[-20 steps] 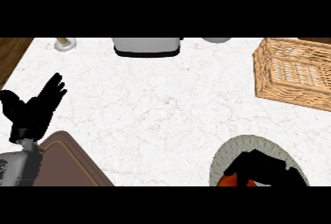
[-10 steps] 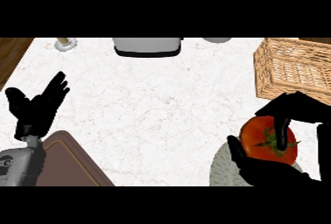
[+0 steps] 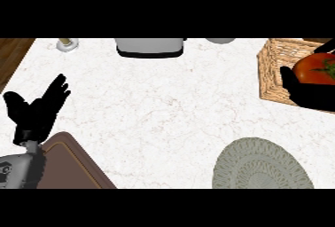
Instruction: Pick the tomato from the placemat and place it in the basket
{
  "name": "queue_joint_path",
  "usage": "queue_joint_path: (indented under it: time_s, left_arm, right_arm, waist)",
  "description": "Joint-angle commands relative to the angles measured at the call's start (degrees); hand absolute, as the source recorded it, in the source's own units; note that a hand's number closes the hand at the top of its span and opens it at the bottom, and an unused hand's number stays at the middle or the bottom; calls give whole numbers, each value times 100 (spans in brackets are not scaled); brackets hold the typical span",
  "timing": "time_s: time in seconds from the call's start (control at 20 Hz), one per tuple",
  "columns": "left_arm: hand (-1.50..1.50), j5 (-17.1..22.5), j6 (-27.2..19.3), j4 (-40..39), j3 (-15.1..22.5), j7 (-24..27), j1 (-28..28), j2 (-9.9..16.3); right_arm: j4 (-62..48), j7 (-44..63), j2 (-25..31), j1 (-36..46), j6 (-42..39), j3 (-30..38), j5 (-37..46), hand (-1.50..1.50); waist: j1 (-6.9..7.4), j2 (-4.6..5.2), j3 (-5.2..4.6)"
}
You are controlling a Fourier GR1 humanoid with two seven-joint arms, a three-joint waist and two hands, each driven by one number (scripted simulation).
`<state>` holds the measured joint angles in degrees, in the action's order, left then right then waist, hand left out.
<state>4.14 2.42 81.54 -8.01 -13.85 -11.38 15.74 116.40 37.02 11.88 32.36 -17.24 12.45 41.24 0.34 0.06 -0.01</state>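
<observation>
Head view shows you the pick already done: the round red tomato with its green stem (image 3: 315, 68) is off the round grey woven placemat (image 3: 265, 165) and sits cupped in the black right hand (image 3: 314, 94), whose fingers curl up around its near and left sides. You have it over the woven wicker basket (image 3: 273, 66) at the far right, so what remains, as I judge it, is lowering it inside and letting go. Compared with half a second ago, the tomato and hand have travelled from above the placemat, far and right to the basket, leaving the mat bare. Your black left hand (image 3: 38, 111) rests at the left edge, fingers spread and pointing up, above the brown board (image 3: 68, 166), unchanged.
</observation>
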Motion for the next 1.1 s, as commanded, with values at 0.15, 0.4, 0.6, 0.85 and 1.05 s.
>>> queue_joint_path:
  time_s: [0.15, 0.4, 0.6, 0.85, 1.05]
  left_arm:
    - [0, 36, 96, 180, -83, -261, -9, 76]
    - [0, -56, 11, 80, -34, -247, -127, -53]
    - [0, -51, 98, -251, -75, 165, -120, -126]
    - [0, 2, 297, -493, -316, 190, -263, 155]
    - [0, -286, -145, 184, 123, 20, 59, -347]
  right_arm:
    - [-1402, -998, 532, -29, 591, 505, -49, 150]
    - [-2132, -1863, 834, -237, 973, 762, -173, 150]
    - [-3471, -2552, 1181, 228, 1149, 1290, -689, 150]
    - [-4079, -3513, 1106, -245, 1783, 1292, -681, 150]
    - [-5261, -2960, 1444, 688, 2323, 1830, -602, -150]
  waist:
    - [-8, 0, 2]
    - [-9, -3, 3]
    - [15, 14, 3]
    - [-11, 12, 2]
    - [98, 22, 6]
